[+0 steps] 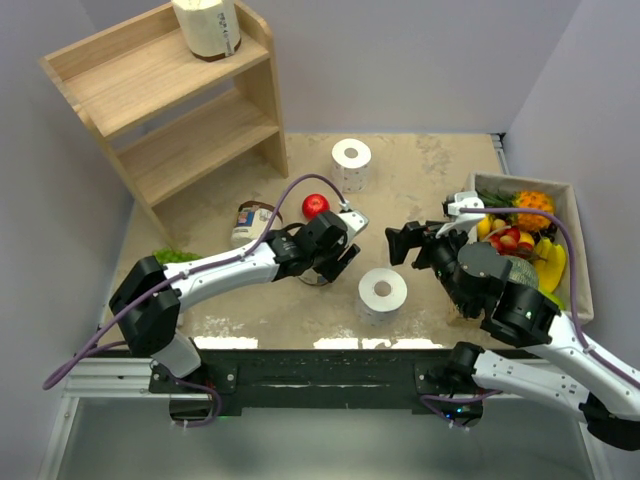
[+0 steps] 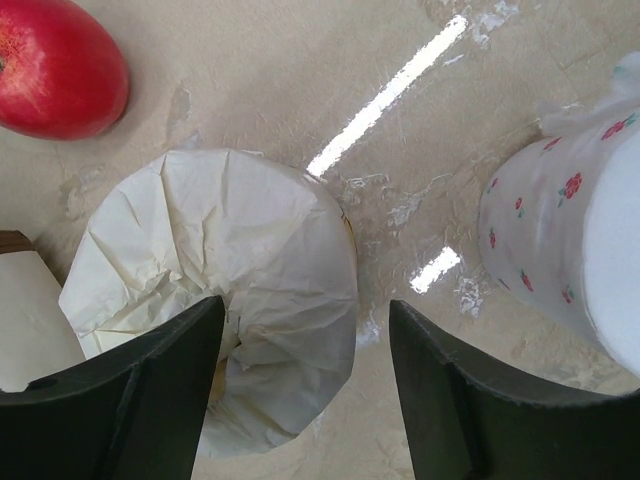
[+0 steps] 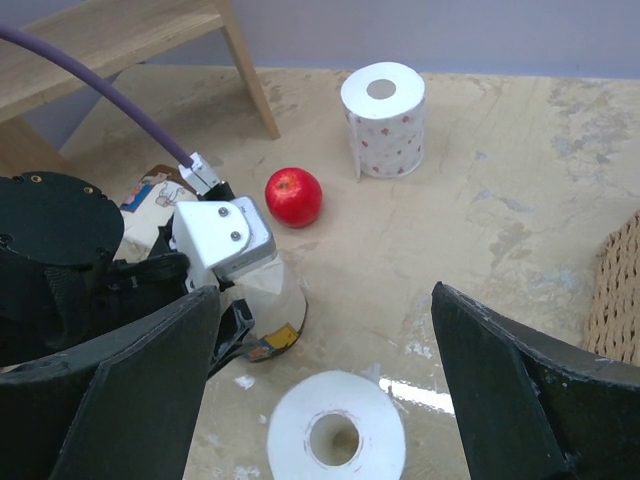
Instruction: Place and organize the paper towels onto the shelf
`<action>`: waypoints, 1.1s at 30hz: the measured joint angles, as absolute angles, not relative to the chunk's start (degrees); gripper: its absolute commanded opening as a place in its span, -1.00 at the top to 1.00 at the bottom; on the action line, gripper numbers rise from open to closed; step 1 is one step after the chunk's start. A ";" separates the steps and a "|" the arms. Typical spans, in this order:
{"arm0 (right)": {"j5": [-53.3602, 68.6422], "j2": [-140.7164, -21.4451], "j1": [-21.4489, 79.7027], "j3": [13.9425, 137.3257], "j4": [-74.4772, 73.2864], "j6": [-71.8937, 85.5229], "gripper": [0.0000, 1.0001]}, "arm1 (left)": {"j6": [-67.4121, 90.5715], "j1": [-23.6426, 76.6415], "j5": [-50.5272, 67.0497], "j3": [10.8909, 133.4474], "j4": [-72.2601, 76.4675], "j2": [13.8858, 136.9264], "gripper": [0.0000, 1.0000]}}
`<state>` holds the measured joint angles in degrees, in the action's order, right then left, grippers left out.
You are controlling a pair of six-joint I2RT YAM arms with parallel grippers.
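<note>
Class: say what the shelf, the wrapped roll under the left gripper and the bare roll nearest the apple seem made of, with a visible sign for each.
The shelf: light unpainted wood, matte; grain lines show on its boards. The wrapped roll: thin cream paper, matte, creased and gathered on top. The bare roll: soft-looking white tissue, matte, printed with small red flowers, wound around a hollow centre.

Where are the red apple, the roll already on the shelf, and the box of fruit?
red apple (image 1: 315,205): top view, middle of its skin.
shelved roll (image 1: 207,28): top view, its cream side.
box of fruit (image 1: 580,262): top view, its right wall.
</note>
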<state>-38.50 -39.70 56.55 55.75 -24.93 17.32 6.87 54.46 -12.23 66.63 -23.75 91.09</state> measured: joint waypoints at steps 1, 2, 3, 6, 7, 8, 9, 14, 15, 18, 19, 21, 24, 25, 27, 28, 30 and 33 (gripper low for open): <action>-38.50 -39.68 56.55 55.75 -24.93 17.30 -0.80 | 6.87 54.46 -12.23 66.61 -23.62 91.18 -0.39; -38.50 -39.59 56.55 55.72 -24.93 17.30 -0.80 | 6.85 54.46 -12.27 66.59 -23.44 91.20 -0.37; -38.50 -39.53 56.55 55.68 -24.93 17.30 -0.80 | 6.85 54.46 -12.29 66.48 -23.27 91.20 -0.32; -38.50 -38.89 56.55 55.20 -24.93 17.30 -0.81 | 6.83 54.46 -12.43 66.15 -23.11 91.35 -0.28; -38.50 -38.79 56.55 54.98 -24.95 17.30 -0.81 | 6.81 54.46 -12.47 66.04 -23.07 91.48 -0.28; -38.52 -38.48 56.55 54.89 -25.08 17.30 -0.81 | 6.79 54.46 -12.60 65.98 -23.03 91.66 -0.28; -38.54 -38.37 56.55 54.85 -25.12 17.30 -0.81 | 6.76 54.46 -12.73 65.98 -22.98 91.88 -0.28; -39.11 -37.71 56.55 54.85 -25.26 17.30 -0.81 | 6.66 54.46 -13.17 65.71 -22.74 92.27 -0.22; -39.20 -37.71 56.55 54.85 -25.28 17.30 -0.81 | 6.63 54.46 -13.28 65.71 -22.72 92.29 -0.18; -39.48 -37.74 56.55 54.85 -25.30 17.30 -0.81 | 6.55 54.46 -13.69 65.71 -22.72 92.29 -0.07; -39.51 -37.74 56.55 54.83 -25.30 17.30 -0.80 | 6.46 54.46 -13.80 65.71 -22.72 92.27 -0.05; -39.51 -37.74 56.55 54.83 -25.30 17.30 -0.81 | 6.44 54.46 -14.02 65.71 -22.72 92.29 0.02; -39.51 -37.74 56.55 54.83 -25.30 17.30 -0.81 | 6.46 54.46 -14.31 65.73 -22.79 92.27 0.10; -39.51 -37.74 56.55 54.83 -25.30 17.30 -0.81 | 6.46 54.46 -14.44 65.80 -22.98 92.25 0.11; -39.51 -37.74 56.55 54.83 -25.30 17.30 -0.81 | 6.46 54.48 -15.03 66.15 -23.97 92.16 0.11; -39.51 -37.74 56.55 54.85 -25.30 17.30 -0.81 | 6.46 54.46 -15.29 66.41 -24.86 92.03 0.11; -39.51 -37.74 56.55 54.83 -25.30 17.30 -0.81 | 6.44 54.46 -15.90 67.05 -26.98 91.55 0.11; -39.51 -37.76 56.55 54.83 -25.28 17.28 -0.81 | 6.44 54.46 -17.02 69.17 -30.48 90.00 0.11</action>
<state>-39.51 -37.76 56.55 54.83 -25.28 17.28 6.44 54.46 -17.02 69.17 -30.48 90.00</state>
